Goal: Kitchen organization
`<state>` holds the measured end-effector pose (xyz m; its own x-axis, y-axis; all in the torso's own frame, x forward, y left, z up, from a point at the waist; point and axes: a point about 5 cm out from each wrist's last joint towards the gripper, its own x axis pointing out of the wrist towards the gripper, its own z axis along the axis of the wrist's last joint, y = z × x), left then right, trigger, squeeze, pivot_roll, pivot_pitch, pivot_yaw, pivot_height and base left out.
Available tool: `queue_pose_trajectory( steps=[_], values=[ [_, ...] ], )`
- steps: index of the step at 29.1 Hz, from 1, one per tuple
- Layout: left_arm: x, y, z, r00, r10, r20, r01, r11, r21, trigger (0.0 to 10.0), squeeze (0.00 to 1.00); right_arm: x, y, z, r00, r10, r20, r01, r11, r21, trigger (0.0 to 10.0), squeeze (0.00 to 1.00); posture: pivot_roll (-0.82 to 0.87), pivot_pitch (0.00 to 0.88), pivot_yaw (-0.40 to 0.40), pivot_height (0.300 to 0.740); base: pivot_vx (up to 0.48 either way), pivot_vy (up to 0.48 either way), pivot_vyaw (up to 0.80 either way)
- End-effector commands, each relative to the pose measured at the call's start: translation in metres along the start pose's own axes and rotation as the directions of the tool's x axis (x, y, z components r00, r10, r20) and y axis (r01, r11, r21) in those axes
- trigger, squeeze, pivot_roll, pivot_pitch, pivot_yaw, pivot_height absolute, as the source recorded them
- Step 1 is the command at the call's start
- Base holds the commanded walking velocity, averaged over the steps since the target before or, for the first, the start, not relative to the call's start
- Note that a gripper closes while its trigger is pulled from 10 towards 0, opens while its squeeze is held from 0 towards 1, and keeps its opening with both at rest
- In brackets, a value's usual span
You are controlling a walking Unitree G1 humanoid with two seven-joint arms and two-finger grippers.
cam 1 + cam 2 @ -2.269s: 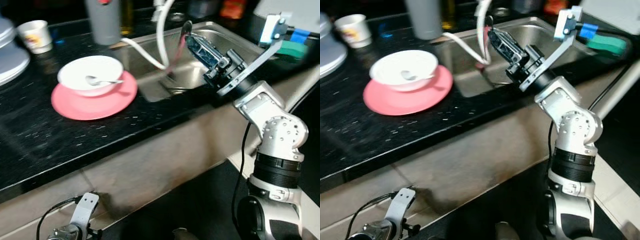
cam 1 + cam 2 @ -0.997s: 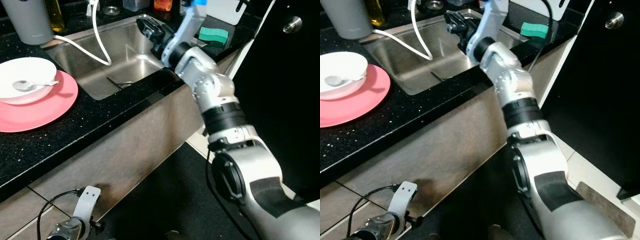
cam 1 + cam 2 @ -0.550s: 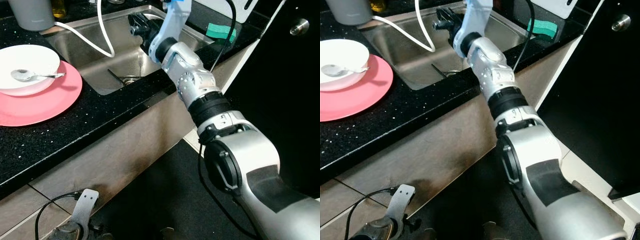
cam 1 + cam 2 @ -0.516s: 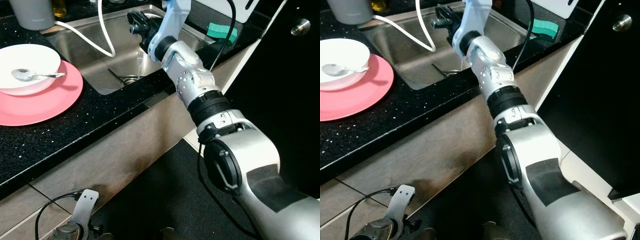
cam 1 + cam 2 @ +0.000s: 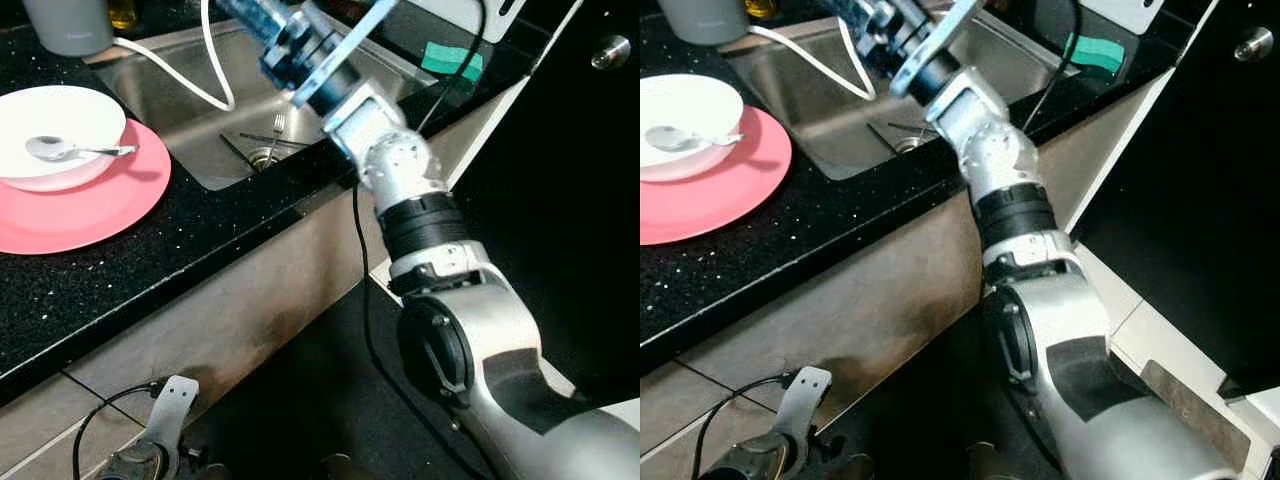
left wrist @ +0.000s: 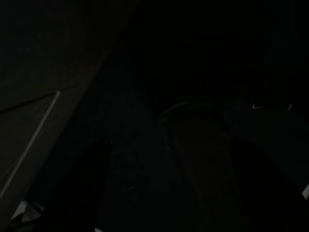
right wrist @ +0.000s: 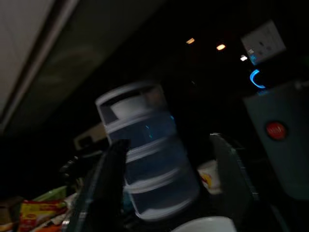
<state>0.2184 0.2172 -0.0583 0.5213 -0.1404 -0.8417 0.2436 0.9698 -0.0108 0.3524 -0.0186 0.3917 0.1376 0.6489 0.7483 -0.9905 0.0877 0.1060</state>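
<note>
Fork (image 5: 277, 126) flat in sink (image 5: 190, 95), below raised right pincer (image 5: 245, 12), fingers apart, empty.

Black speckled countertop (image 5: 130, 270), steel sink (image 5: 180, 95) inset, tan cabinet front (image 5: 230, 320), dark floor (image 5: 330, 400).
</note>
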Motion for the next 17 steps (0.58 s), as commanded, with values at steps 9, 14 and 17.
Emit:
queue_pose_trajectory(
  steps=[9, 14, 17],
  values=[
    [0.000, 0.001, -0.001, 1.000, 0.002, -0.019, -0.002, 1.000, 0.014, 10.0, 0.00, -0.014, 0.018, -0.011, 0.995, 0.100, -0.012, -0.100, 0.994, 0.054, 10.0, 1.00, 0.04, 0.142, -0.072, 0.740, 0.000, 0.000, 0.00],
    [0.000, 0.002, 0.000, 1.000, 0.004, -0.021, -0.004, 1.000, 0.019, 10.0, 0.00, -0.019, 0.025, -0.018, 0.996, 0.092, -0.016, -0.090, 0.992, 0.084, 10.0, 1.00, 0.03, 0.121, -0.070, 0.740, 0.000, 0.000, 0.00],
    [0.000, 0.002, 0.001, 1.000, 0.006, -0.022, -0.005, 1.000, 0.023, 10.0, 0.00, -0.023, 0.021, -0.033, 0.996, -0.003, -0.094, 0.005, 1.000, 0.014, 10.0, 0.00, 0.03, 0.119, -0.070, 0.740, 0.000, 0.000, 0.00]
  ],
)
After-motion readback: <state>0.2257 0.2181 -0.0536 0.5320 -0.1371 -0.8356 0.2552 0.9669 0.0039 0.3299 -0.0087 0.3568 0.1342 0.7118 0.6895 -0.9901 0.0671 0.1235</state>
